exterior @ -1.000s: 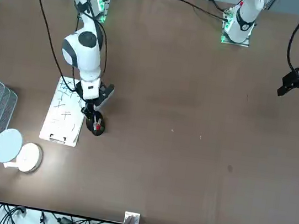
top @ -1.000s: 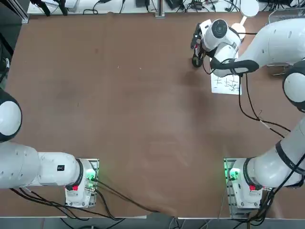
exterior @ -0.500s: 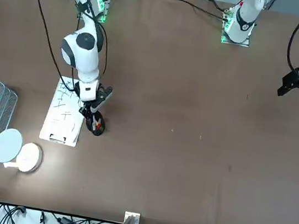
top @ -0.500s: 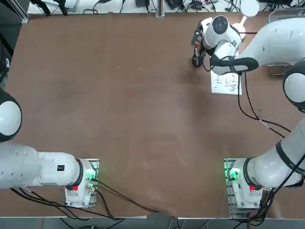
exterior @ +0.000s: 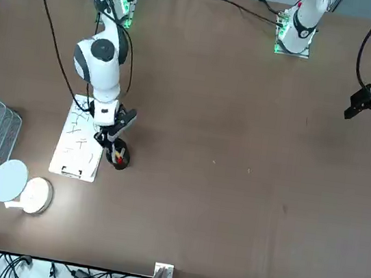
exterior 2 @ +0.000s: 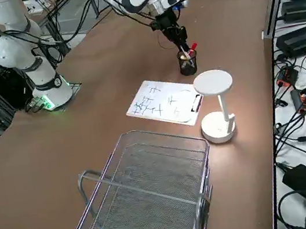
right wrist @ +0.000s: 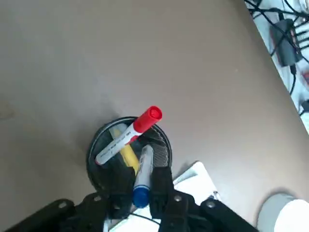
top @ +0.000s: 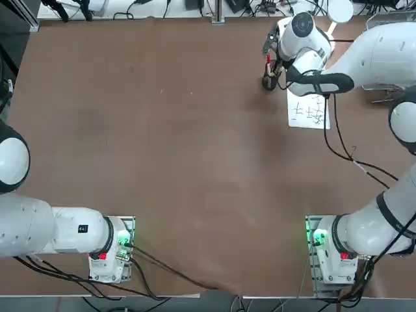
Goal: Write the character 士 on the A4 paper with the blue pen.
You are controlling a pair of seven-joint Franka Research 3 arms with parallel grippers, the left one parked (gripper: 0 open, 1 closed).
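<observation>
The blue pen (right wrist: 142,176), with a pale barrel and a blue end, stands between my right gripper's fingers, its far end at the mouth of a black pen cup (right wrist: 96,145). My right gripper (top: 268,62) hangs just above that cup (exterior: 119,159), shut on the pen. A red-topped pen (right wrist: 145,123) and a yellow marker (right wrist: 126,152) lean inside the cup. The A4 paper (top: 309,110), on a clipboard with dark handwritten characters, lies right beside the cup (exterior 2: 186,62) and also shows as a white sheet (exterior: 77,144) in the front view.
A white desk lamp (exterior 2: 217,109) stands at the paper's clip end. A wire basket (exterior 2: 149,197) sits farther along the table's right edge. Black cables trail from the arm over the paper.
The right wrist has moved only slightly while the gripper stays over the pen cup, still shut on the pen.
</observation>
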